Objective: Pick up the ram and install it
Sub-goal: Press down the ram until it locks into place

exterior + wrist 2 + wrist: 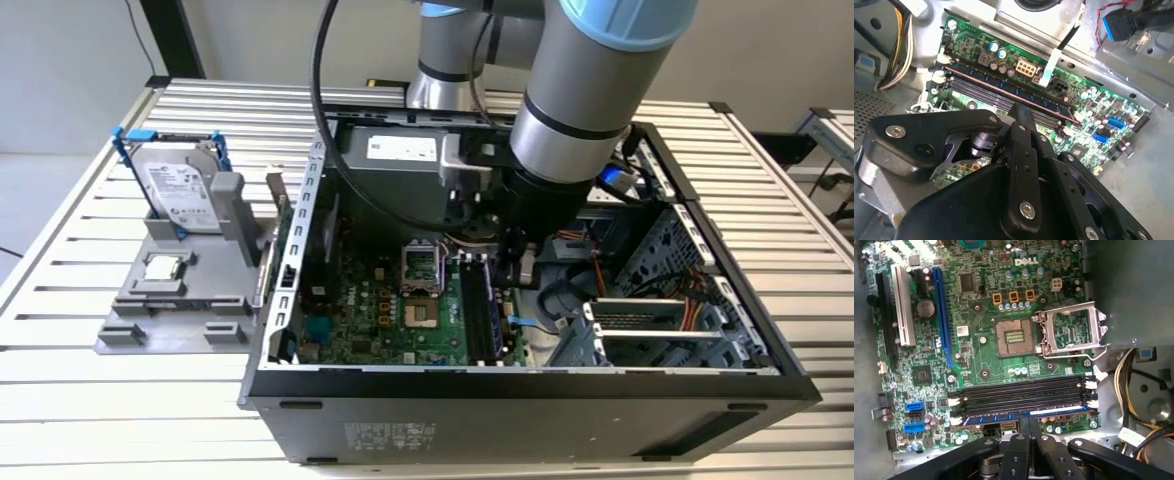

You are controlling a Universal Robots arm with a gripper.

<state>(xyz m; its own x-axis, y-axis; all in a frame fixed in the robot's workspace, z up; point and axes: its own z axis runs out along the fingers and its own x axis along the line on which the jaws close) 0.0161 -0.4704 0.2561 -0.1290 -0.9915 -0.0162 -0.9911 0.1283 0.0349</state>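
Black end effector (1029,432) fingers, closed above the ram (1024,416) in its slot (clips look unlatched), risk bending it if pressure lands off-centre on the motherboard (979,315).

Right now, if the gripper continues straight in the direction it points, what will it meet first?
Most likely the ram, standing in a motherboard slot: the gripper points down at the stick's top edge. Whether they already touch, I cannot tell.

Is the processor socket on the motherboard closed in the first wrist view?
No. In the first wrist view the processor socket lies open, with its metal cover swung aside beside it.
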